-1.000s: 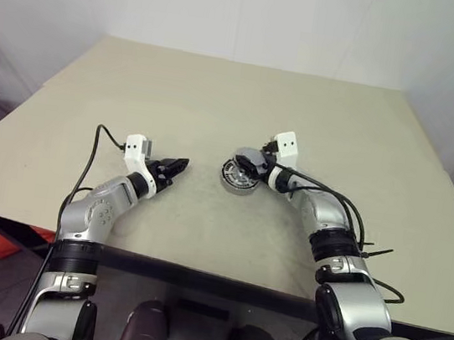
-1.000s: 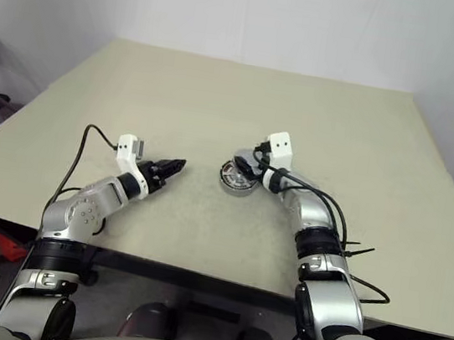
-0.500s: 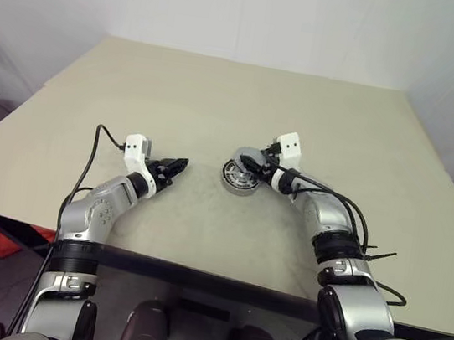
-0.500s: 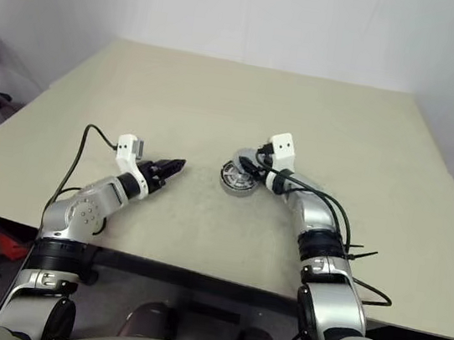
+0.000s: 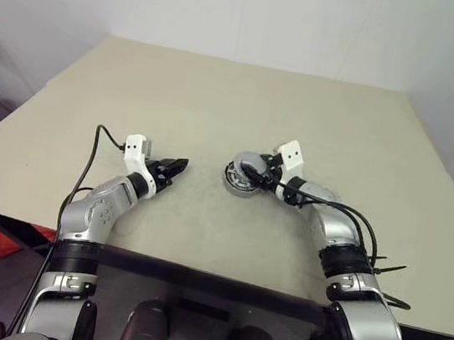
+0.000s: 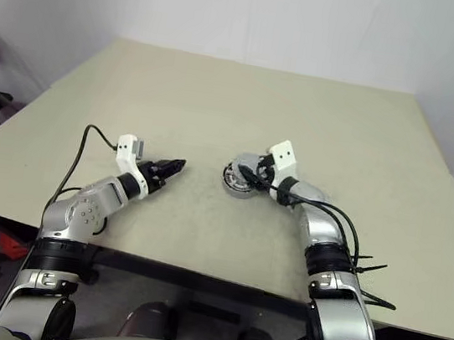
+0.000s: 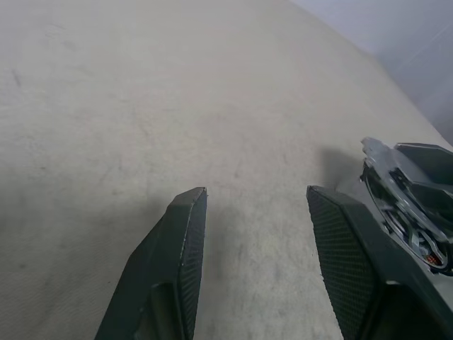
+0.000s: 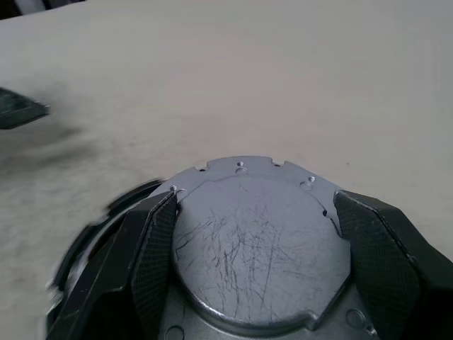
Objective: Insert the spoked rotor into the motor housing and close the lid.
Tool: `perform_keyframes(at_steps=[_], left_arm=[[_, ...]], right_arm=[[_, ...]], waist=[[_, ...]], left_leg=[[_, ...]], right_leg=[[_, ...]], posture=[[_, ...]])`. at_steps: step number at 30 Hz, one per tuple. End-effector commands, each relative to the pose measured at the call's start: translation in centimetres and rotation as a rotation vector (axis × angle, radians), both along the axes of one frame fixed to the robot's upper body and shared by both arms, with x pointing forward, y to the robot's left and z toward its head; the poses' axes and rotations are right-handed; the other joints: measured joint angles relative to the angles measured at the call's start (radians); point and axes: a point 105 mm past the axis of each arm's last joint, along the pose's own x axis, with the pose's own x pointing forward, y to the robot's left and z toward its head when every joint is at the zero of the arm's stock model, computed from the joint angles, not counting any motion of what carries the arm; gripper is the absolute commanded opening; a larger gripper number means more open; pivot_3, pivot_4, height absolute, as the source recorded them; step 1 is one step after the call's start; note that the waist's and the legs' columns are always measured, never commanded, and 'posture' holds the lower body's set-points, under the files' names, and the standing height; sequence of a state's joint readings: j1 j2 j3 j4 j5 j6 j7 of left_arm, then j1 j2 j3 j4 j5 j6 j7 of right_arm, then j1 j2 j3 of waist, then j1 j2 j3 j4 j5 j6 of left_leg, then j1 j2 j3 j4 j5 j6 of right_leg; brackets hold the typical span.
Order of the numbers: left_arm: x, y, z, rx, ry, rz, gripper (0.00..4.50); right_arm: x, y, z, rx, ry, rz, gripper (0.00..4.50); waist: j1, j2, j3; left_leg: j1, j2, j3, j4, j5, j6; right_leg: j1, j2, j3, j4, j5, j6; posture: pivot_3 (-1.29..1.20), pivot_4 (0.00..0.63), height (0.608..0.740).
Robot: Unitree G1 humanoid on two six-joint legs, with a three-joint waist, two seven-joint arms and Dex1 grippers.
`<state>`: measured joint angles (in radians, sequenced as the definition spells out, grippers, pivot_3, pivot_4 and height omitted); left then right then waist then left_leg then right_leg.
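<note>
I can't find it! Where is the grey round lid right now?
The lid sits between the right gripper fingers, tilted above the motor housing near the middle of the table, across from the left gripper.

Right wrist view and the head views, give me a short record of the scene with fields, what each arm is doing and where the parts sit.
table: beige tabletop
lid: grey disc between the right gripper's fingers, tilted above the motor housing
motor housing: on the table, partly under the lid
right gripper: fingers on either side of the lid, closed on its rim
left gripper: open, holding nothing, apart from the housing
spoked rotor: cannot tell whether it sits in the housing
lid closed: not yet
</note>
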<state>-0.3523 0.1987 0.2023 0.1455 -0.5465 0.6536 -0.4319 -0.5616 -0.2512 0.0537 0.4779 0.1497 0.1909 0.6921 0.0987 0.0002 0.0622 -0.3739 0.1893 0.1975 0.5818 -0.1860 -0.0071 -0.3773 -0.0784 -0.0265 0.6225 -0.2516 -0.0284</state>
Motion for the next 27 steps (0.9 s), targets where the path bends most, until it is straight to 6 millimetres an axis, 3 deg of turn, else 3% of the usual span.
perform_keyframes(at_steps=[1, 4, 8, 12, 19, 27], left_arm=[[0.3, 0.2, 1.0, 0.009, -0.038, 0.002, 2.41], [0.3, 0.2, 0.9, 0.009, -0.036, 0.003, 2.41], [0.2, 0.2, 0.8, 0.009, -0.034, 0.001, 2.41], [0.2, 0.2, 0.8, 0.008, -0.034, 0.002, 2.41], [0.2, 0.2, 0.8, 0.011, -0.033, 0.004, 2.41], [0.3, 0.3, 0.7, 0.013, -0.028, 0.007, 2.41]], right_arm=[[-0.3, 0.2, 3.9, 0.077, -0.142, 0.051, 3.11], [-1.0, 0.5, 3.5, 0.048, -0.149, 0.089, 3.11], [-1.8, 0.5, 1.0, -0.088, -0.117, 0.128, 3.11], [-2.1, 0.3, -0.1, -0.124, -0.082, 0.133, 3.11], [-1.8, 0.3, -0.2, -0.133, -0.08, 0.126, 3.11], [-2.9, 1.0, -0.1, -0.115, -0.077, 0.213, 3.11]], waist=[[-0.001, 0.0, 0.0], [0.0, 0.0, 0.0], [0.001, 0.0, 0.0], [-0.002, -0.001, 0.0], [-0.001, -0.001, 0.0], [-0.001, -0.001, 0.0]], left_leg=[[0.0, 0.0, 0.0, 0.0, 0.0, 0.0], [0.0, 0.0, 0.0, 0.0, 0.0, 0.001], [0.0, 0.0, 0.0, 0.001, -0.001, 0.002], [0.0, 0.0, 0.0, 0.001, -0.001, 0.002], [0.0, 0.0, 0.0, 0.002, -0.002, 0.003], [0.0, 0.0, 0.0, 0.004, -0.003, 0.005]], right_leg=[[0.0, 0.0, 0.0, 0.0, 0.0, 0.0], [0.0, 0.0, 0.0, 0.0, 0.0, 0.0], [0.0, 0.0, 0.0, 0.0, 0.0, 0.0], [0.0, 0.0, 0.0, 0.0, 0.0, 0.0], [0.002, 0.0, 0.0, 0.0, 0.0, 0.0], [0.002, 0.0, 0.0, 0.0, 0.0, 0.0]], posture=[[0.0, 0.0, 0.74], [0.0, 0.0, 0.74], [0.0, 0.0, 0.74], [0.0, 0.0, 0.74], [0.0, 0.0, 0.74], [0.0, 0.0, 0.74]])
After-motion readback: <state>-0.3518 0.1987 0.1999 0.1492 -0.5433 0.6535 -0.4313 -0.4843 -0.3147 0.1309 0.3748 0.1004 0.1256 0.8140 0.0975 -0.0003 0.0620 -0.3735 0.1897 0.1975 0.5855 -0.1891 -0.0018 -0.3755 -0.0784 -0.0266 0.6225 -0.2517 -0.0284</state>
